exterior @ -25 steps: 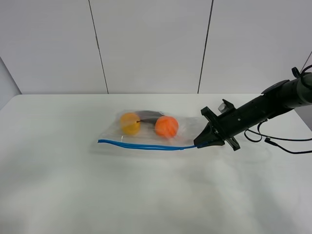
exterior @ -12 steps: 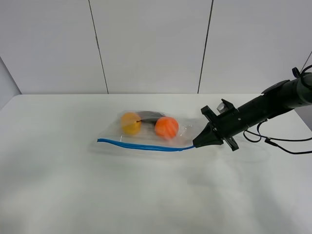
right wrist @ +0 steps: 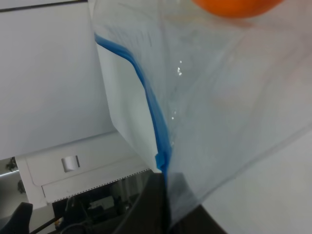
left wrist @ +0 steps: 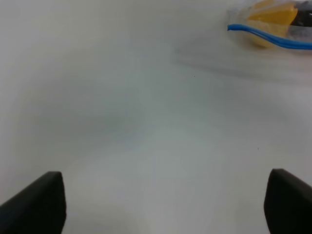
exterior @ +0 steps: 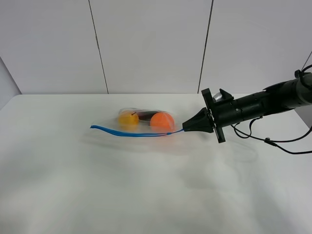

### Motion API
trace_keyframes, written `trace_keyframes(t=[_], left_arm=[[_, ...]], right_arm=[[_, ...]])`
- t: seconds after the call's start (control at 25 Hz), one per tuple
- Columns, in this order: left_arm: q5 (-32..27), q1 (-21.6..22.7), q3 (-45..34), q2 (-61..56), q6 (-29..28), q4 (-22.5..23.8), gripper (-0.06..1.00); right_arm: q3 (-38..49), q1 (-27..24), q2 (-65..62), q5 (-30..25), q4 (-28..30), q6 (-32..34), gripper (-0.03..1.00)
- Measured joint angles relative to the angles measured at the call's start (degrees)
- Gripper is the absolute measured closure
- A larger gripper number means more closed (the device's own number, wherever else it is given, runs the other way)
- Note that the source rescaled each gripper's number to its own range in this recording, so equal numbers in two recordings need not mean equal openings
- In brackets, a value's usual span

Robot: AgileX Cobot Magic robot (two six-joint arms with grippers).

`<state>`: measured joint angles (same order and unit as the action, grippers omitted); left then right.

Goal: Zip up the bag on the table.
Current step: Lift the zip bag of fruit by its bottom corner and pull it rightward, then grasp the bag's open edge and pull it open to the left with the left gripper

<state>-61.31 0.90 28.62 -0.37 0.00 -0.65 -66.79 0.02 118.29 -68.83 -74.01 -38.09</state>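
Observation:
The clear bag (exterior: 146, 122) rests on the white table (exterior: 146, 195), its blue zipper strip (exterior: 131, 132) running along the near edge. A yellow fruit (exterior: 128, 118) and an orange fruit (exterior: 162, 121) show through it. My right gripper (exterior: 185, 128) is shut on the zipper strip's right end and holds that end up; the right wrist view shows the strip (right wrist: 146, 92) pinched between the fingers. My left gripper (left wrist: 161, 195) is open and empty high over the table, well short of the bag's left end (left wrist: 263, 29).
A black cable (exterior: 273, 139) trails on the table behind the right arm. A white panelled wall (exterior: 146, 44) stands behind the table's far edge.
My right gripper has risen and pulled slightly left with the zipper end. The bag's zipper edge has lifted and its left end has swung further left.

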Motion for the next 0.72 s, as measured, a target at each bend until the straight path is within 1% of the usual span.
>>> trace_keyframes(t=[0.6, 0.72], left_arm=[[0.0, 0.0, 0.0, 0.0, 0.0, 0.0, 0.0], [0.94, 0.0, 1.06, 1.79, 0.0, 0.0, 0.0]], right_arm=[[0.0, 0.0, 0.0, 0.26, 0.67, -0.44, 0.97], [0.0, 0.0, 0.0, 0.33, 0.67, -0.44, 0.97]])
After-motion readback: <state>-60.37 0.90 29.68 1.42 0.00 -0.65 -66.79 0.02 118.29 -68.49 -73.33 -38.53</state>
